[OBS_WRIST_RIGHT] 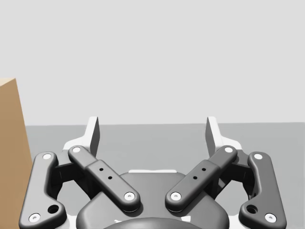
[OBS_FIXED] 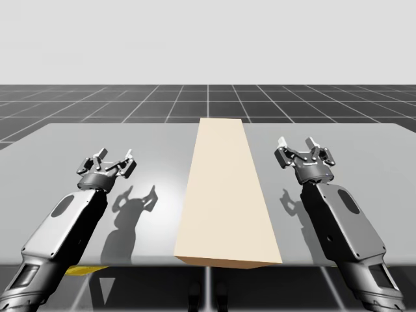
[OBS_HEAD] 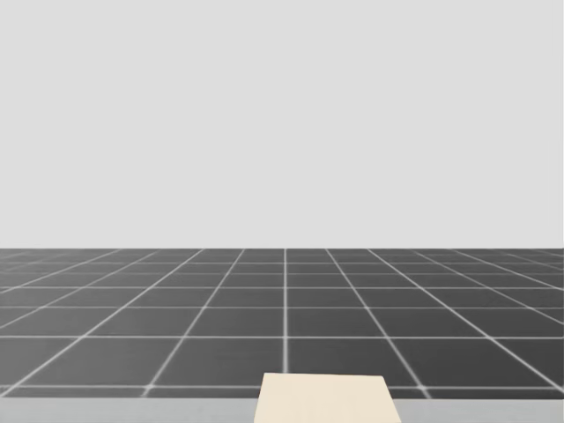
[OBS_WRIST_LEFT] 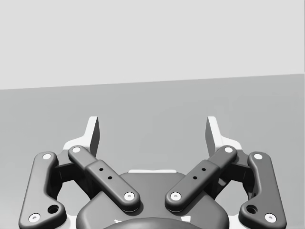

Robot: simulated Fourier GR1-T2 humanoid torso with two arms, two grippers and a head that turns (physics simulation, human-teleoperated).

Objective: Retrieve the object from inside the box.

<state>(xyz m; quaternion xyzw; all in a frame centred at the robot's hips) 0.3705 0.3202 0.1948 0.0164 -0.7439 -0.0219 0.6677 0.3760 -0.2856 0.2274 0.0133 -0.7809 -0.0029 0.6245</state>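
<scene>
A long, closed tan box point(OBS_FIXED: 224, 195) lies along the middle of the grey table point(OBS_FIXED: 364, 149), running from its front edge toward the back. Its far top end point(OBS_HEAD: 324, 398) shows in the head view. Nothing of its inside is visible. My left gripper point(OBS_FIXED: 113, 160) hovers open over the table to the left of the box, with nothing between its fingers point(OBS_WRIST_LEFT: 91, 136). My right gripper point(OBS_FIXED: 296, 147) hovers open to the right of the box, also empty. In the right wrist view the box's side point(OBS_WRIST_RIGHT: 10, 157) stands beside the gripper point(OBS_WRIST_RIGHT: 152, 136).
The table point(OBS_WRIST_LEFT: 152, 109) stretches bare ahead of the left gripper point(OBS_WRIST_LEFT: 152, 136). Beyond the table's far edge lies a dark gridded floor point(OBS_HEAD: 282, 317). A yellow patch point(OBS_FIXED: 84, 269) shows under the table's front edge by my left arm.
</scene>
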